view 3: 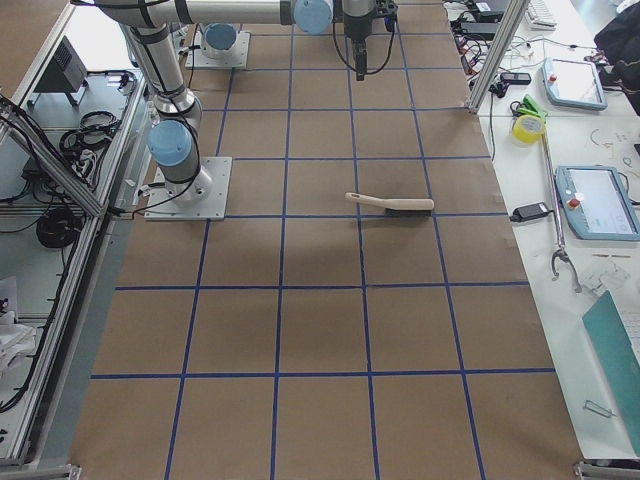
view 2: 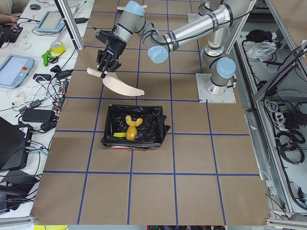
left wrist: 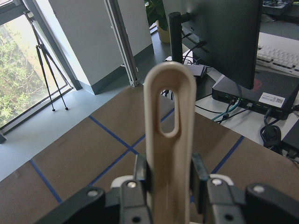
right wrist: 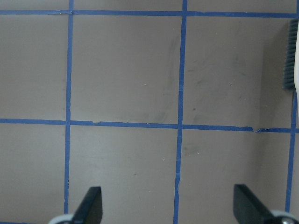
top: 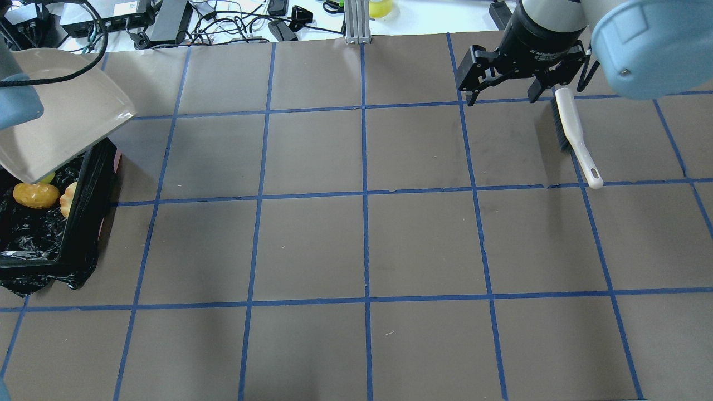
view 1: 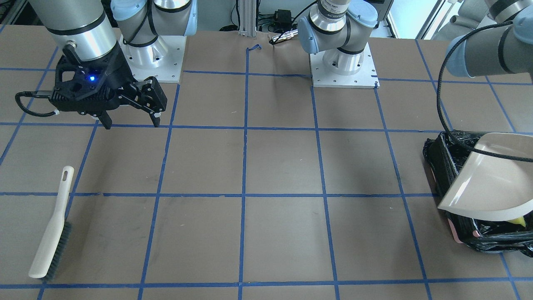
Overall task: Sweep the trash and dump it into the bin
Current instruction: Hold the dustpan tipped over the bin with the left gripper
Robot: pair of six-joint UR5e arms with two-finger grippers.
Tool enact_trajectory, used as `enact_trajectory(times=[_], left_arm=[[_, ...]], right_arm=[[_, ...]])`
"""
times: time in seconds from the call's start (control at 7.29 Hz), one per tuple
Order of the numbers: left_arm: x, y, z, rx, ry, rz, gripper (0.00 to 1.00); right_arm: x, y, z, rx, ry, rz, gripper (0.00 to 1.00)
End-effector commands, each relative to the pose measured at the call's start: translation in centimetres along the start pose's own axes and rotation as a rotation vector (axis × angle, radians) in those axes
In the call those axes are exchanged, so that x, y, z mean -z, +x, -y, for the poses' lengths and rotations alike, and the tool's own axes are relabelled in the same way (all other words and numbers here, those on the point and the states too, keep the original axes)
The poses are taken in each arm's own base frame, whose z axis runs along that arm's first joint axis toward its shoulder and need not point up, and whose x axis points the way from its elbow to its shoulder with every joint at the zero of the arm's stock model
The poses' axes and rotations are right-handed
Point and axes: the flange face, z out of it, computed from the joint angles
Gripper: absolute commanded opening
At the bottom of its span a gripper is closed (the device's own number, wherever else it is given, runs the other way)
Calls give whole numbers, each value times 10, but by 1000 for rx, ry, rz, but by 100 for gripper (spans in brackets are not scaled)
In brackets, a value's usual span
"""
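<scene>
The bin [top: 83,211], lined with a black bag, stands at the table's left end. The yellow-brown potato-like lump [top: 36,195] and the croissant-like piece [top: 68,199] lie inside it. The sponge wedge [top: 45,178] shows partly under the dustpan's lip. All three also show in the exterior left view, the croissant piece [view 2: 133,122] uppermost. My left gripper [left wrist: 170,172] is shut on the handle of the beige dustpan [top: 61,117], held tilted over the bin. My right gripper [top: 507,100] is open and empty above the table, next to the beige brush [top: 574,136].
The brush [view 1: 52,231] lies flat on the table on my right side, handle toward the robot. Blue tape lines grid the brown table. Cables and devices lie beyond the far edge [top: 223,22]. Both arm bases [view 1: 343,62] stand at the table's robot side.
</scene>
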Motion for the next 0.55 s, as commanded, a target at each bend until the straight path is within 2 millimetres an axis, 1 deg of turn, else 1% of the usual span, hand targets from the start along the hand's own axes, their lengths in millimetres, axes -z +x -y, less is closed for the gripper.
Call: enact_trajectory(times=[0.0, 0.14, 0.27, 0.41], left_arm=[[5, 29, -33, 169, -152, 22, 0], [-5, 40, -51, 266, -225, 53, 0], [-16, 53, -69, 381, -333, 21, 0], [-24, 59, -84, 442, -407, 57, 0]], right_arm=[[0, 0, 0, 1, 0, -4, 100], [0, 1, 0, 1, 0, -5, 100], [0, 1, 0, 1, 0, -5, 100], [0, 1, 0, 1, 0, -5, 100]])
